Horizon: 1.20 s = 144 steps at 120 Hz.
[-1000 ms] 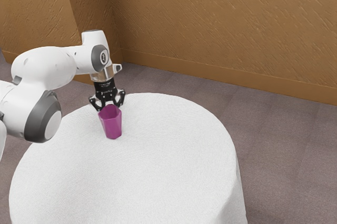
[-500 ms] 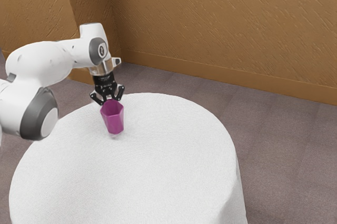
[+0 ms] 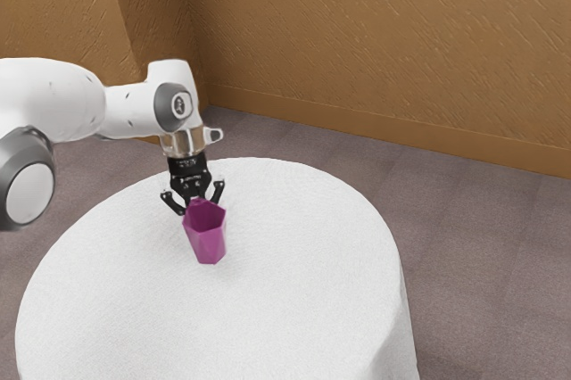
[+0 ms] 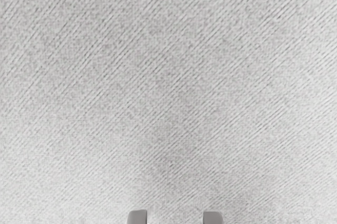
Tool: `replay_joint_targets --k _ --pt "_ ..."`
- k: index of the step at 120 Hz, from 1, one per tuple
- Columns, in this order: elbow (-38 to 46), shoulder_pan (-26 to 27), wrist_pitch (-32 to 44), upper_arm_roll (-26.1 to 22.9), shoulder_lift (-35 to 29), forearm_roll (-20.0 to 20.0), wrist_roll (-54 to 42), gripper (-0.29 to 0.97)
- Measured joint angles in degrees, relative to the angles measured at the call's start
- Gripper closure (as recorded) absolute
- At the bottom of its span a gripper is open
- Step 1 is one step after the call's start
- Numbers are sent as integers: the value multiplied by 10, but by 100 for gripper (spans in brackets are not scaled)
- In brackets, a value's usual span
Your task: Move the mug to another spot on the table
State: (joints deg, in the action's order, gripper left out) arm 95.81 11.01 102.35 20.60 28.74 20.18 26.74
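Observation:
A purple faceted mug (image 3: 206,234) stands slightly tilted near the middle of the round white table (image 3: 294,300). My black gripper (image 3: 192,203) comes down from above and is shut on the mug's rim on the far side in the exterior view. I cannot tell whether the mug's base touches the cloth. In the wrist view two grey fingertips (image 4: 138,216) stick out over the white tablecloth (image 4: 168,77).
The table is covered by a white cloth that hangs over its round edge (image 3: 397,291). A brown carpet floor (image 3: 482,228) and wooden walls (image 3: 375,32) surround it. My white arm (image 3: 98,112) reaches in from the exterior view's left.
My gripper has carried the mug toward the exterior view's right and nearer the front, from the table's far left edge toward its middle. The arm has stretched out with it.

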Motion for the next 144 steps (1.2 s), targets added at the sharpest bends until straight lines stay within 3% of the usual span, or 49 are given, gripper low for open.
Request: replay_joint_targets --k 31,64,124,144 --pt "132 1 42 -10 -80 -32 2 74" --pt "171 35 74 -21 -91 -37 6 74" --pt "133 30 101 -13 -52 -22 12 74" --pt "124 25 101 13 -46 -18 12 74"
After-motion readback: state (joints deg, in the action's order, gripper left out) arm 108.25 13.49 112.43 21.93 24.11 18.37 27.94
